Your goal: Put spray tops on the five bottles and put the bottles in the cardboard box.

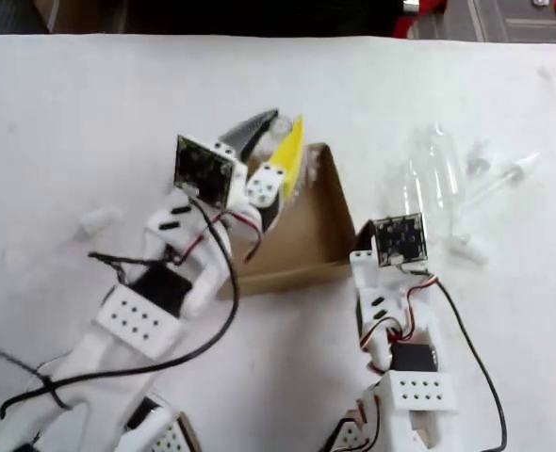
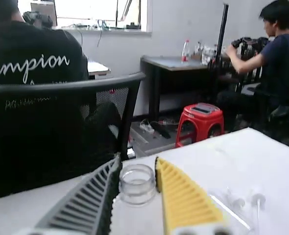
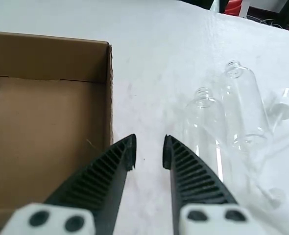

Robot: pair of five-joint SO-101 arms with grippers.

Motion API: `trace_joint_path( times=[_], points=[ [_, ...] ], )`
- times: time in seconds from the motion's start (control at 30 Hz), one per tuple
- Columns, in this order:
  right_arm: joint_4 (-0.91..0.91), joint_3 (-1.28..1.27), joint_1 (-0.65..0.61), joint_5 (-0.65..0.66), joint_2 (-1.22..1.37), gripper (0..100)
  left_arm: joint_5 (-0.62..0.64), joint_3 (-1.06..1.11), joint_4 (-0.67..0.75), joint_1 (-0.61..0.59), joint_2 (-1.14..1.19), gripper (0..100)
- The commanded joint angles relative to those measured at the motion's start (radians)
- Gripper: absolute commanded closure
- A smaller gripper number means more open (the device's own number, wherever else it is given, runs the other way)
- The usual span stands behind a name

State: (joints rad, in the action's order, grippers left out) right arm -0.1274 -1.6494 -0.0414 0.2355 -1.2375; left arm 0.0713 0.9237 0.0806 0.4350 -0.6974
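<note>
Yellow and grey fingers of the left gripper (image 2: 138, 165) clamp a clear bottle (image 2: 137, 186) by its neck, mouth toward the fingertips. The high view places it over the far side of the box (image 1: 302, 231); the wrist view shows its mouth bare. Two bottles (image 3: 205, 122) lie parallel beside the box, necks pointing away from the right gripper (image 3: 149, 147), whose jaws stand slightly apart.

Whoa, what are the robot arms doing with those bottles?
The left gripper is shut on the neck of a clear bottle near the cardboard box; that bottle has no top yet. The right gripper hangs open beside the box, facing two more uncapped bottles lying on the table with a loose spray top.
</note>
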Motion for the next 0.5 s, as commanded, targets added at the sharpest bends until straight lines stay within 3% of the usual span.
trace_joint_path(
  times=[0.0,0.17,0.47],
  points=[
    [0.021,0.012,-0.004,0.012,-0.001,91.8,0.026,-0.041,0.120,-0.024,0.136,98],
    [0.021,0.012,-0.004,0.012,-0.001,91.8,0.150,-0.121,0.183,-0.030,0.311,98],
    [0.021,0.012,-0.010,0.012,-0.001,91.8,-0.008,-0.141,0.457,-0.097,0.570,98]
  ],
)
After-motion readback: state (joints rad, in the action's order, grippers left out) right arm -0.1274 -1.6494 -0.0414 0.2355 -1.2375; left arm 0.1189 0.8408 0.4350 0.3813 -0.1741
